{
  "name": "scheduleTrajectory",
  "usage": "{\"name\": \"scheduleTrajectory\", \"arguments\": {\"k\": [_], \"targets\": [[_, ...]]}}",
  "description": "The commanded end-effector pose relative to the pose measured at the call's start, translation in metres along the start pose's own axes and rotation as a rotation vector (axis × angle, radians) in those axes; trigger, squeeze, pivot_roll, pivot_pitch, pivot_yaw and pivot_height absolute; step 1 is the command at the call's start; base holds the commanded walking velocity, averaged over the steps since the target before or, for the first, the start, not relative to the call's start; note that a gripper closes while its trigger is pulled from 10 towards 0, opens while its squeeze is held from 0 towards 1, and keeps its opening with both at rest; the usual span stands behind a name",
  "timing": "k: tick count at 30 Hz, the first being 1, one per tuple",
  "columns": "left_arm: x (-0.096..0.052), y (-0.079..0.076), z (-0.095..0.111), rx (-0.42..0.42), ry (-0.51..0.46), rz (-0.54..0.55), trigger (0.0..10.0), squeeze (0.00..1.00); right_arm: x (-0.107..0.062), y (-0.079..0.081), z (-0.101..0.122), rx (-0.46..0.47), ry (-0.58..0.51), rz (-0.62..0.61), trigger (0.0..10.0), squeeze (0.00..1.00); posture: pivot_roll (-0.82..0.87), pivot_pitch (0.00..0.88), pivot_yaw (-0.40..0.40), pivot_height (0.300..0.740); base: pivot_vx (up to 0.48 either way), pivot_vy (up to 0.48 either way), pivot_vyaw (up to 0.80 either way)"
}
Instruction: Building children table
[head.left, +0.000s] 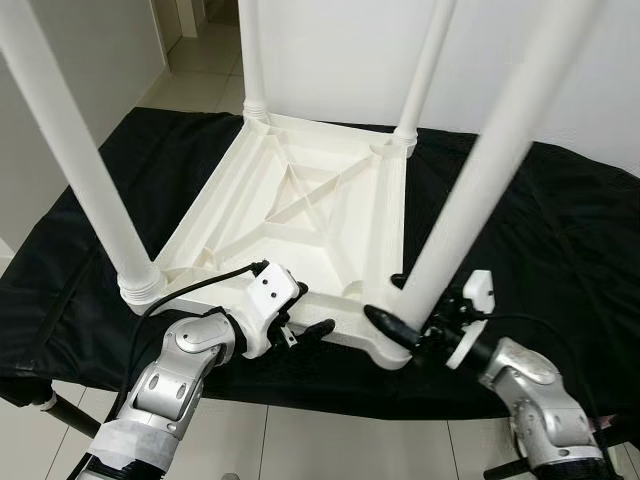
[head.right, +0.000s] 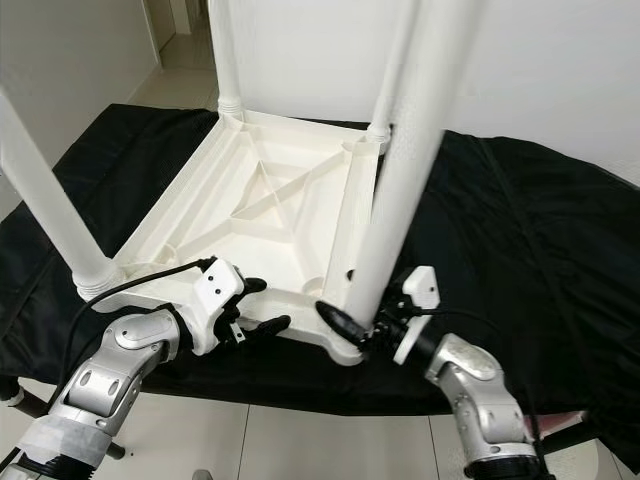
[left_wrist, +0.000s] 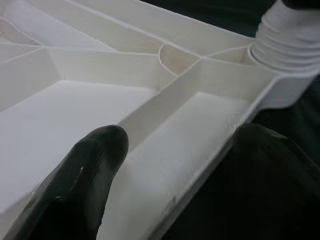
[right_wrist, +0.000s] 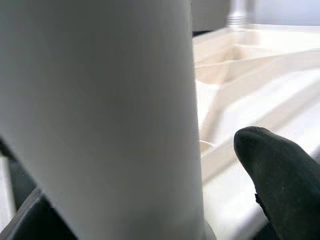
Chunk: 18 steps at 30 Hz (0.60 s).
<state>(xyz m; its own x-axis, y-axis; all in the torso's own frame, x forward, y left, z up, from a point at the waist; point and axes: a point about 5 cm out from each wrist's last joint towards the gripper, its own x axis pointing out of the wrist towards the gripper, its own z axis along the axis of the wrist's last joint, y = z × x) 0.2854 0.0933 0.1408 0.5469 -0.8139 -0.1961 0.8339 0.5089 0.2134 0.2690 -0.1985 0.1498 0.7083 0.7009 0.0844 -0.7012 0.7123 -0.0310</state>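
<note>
White moulded-plastic children's table top (head.left: 300, 215) lies upside down on a black cloth-covered work surface (head.left: 560, 250), ribbed underside up, so leg sockets face up for fitting. Four white round plastic legs stand in the corner sockets: far-left leg (head.left: 250, 55) at 11 o'clock, far-right leg (head.left: 425, 70) at 1 o'clock, near-left leg (head.left: 75, 150) at 9 o'clock, near-right leg (head.left: 480, 180) at 4 o'clock. The near-right one tilts more toward the camera than the others, so judged not fully seated or still being turned in.

Left gripper (head.left: 305, 315) at 6 o'clock, on the table top's near edge. Fingers straddle the rim: one black fingertip (left_wrist: 95, 165) inside on the ribbed floor, the other outside below the rim. Looks open around the rim, likely to brace the top so it does not slide or spin while the leg is worked. Exact contact of the outer finger hard to confirm.

Right gripper (head.left: 405, 320) at 5 o'clock, at the base of the near-right leg just above its socket. Fingers wrap either side of the tube; right wrist view has the leg close between them, one fingertip (right_wrist: 275, 170) beside it. Judged open around the leg, low down for leverage near the socket.

Task judged late stage: all four legs in, last one being finished.
</note>
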Motion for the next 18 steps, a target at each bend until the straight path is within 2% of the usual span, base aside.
{"name": "scheduleTrajectory", "arguments": {"k": [1,2,6,9,12,13,15,18], "targets": [[0.002,-0.004,-0.004,-0.006,0.014,0.003,10.0,0.0,-0.013,-0.013,-0.001,-0.002,0.011,-0.072,10.0,0.0,0.05,0.08,-0.049,0.74,0.0,0.0,0.0],[0.002,-0.004,-0.004,-0.006,0.014,0.003,10.0,0.0,-0.013,-0.013,-0.001,-0.002,0.011,-0.072,10.0,0.0,0.05,0.08,-0.049,0.74,0.0,0.0,0.0],[0.007,-0.011,-0.004,-0.01,0.006,-0.036,10.0,0.0,-0.025,-0.03,0.001,-0.011,0.014,-0.158,10.0,0.0,0.04,0.087,-0.046,0.74,0.0,0.0,0.0],[0.01,-0.017,-0.003,-0.012,-0.003,-0.06,10.0,0.0,-0.023,-0.036,0.0,-0.011,0.0,-0.217,10.0,0.0,0.03,0.09,-0.045,0.74,0.0,0.0,0.0],[0.015,-0.024,0.001,-0.026,-0.022,-0.092,10.0,0.0,-0.008,-0.035,-0.001,0.006,-0.044,-0.256,10.0,0.0,0.02,0.098,-0.045,0.74,0.0,0.0,0.0],[0.015,-0.024,0.001,-0.026,-0.022,-0.092,10.0,0.0,-0.008,-0.035,-0.001,0.006,-0.044,-0.256,10.0,0.0,0.02,0.098,-0.045,0.74,0.0,0.0,0.0],[0.02,-0.028,0.005,-0.028,-0.037,-0.103,10.0,0.0,0.006,-0.035,-0.004,0.025,-0.074,-0.309,10.0,0.0,0.02,0.103,-0.044,0.74,0.0,0.0,0.0],[0.022,-0.03,0.009,-0.028,-0.049,-0.107,10.0,0.0,0.014,-0.036,-0.004,0.038,-0.104,-0.345,10.0,0.0,0.02,0.105,-0.043,0.74,0.0,0.0,0.0]]}}
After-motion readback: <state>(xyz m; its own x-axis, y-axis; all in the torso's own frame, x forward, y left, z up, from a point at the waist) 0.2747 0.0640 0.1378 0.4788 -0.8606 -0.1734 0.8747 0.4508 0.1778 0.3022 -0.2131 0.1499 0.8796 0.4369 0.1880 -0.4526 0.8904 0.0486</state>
